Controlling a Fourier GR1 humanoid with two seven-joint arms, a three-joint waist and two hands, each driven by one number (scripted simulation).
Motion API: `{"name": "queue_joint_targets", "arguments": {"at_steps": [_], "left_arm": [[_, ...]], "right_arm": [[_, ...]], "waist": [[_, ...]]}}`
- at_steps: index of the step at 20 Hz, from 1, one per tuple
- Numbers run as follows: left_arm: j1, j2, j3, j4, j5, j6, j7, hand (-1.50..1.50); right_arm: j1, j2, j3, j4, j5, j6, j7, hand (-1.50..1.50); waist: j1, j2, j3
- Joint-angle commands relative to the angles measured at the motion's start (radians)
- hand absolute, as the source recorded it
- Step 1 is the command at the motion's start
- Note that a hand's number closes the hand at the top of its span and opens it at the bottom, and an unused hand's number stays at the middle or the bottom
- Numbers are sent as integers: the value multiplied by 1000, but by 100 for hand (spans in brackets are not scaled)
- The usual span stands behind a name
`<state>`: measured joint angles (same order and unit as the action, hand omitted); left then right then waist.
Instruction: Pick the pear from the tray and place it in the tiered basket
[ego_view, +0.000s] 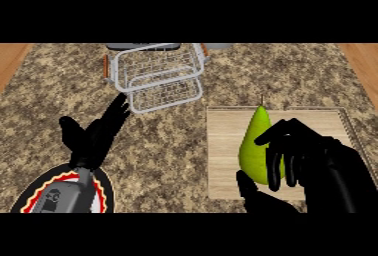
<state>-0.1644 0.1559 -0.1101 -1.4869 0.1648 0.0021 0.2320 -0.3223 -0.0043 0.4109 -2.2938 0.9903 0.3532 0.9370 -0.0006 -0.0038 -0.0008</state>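
Head view: looks steeply down on a speckled brown stone counter (170, 155).
Pear (253, 145): green and lying lengthwise over the left part of the tray, with its narrow stem end pointing away from the robot. Whether it rests on the wood or is lifted just off it cannot be told.
Tray (223, 165): pale wood with a low raised rim, at the right of the counter.
Right hand (325, 165): fingers curled over the pear's right flank and broad end, thumb tucked under its near end. The hand hides part of the fruit.
Left hand (88, 142): open with fingers straight, pointing up towards the basket. It holds nothing and sits over the far edge of the plate.
Tiered basket (159, 75): white wire with two levels, at the far centre of the counter, close to the tray's far left corner.
Plate (108, 192): round, with a black rim and a red and yellow band, at the lower left and partly covered by the left forearm.
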Motion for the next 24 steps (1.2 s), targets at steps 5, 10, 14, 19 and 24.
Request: {"name": "queue_joint_targets", "arguments": {"at_steps": [5, 10, 14, 19, 24], "left_arm": [[-33, -5, 16, 26, -8, -11, 12, 0], [-27, -3, 16, -18, 9, -29, 38, 0], [-1, -22, -3, -7, -19, -16, 4, 0], [-28, 7, 17, -1, 4, -59, 25, 0], [-58, -25, 10, 18, -16, -31, 28, 0]], "right_arm": [[-461, 4, -155, 126, -101, 148, 168, 150], [-638, 4, -155, 332, -136, 102, 225, 150], [-769, 4, -242, 575, -149, 31, 153, 150], [-913, 4, -329, 810, -174, -125, 126, 150], [-1010, 4, -363, 1086, -162, -264, 12, 150]], "waist": [[6, 3, -1], [14, 1, -1], [24, 5, -1], [34, 9, -1], [35, 14, -1]]}}
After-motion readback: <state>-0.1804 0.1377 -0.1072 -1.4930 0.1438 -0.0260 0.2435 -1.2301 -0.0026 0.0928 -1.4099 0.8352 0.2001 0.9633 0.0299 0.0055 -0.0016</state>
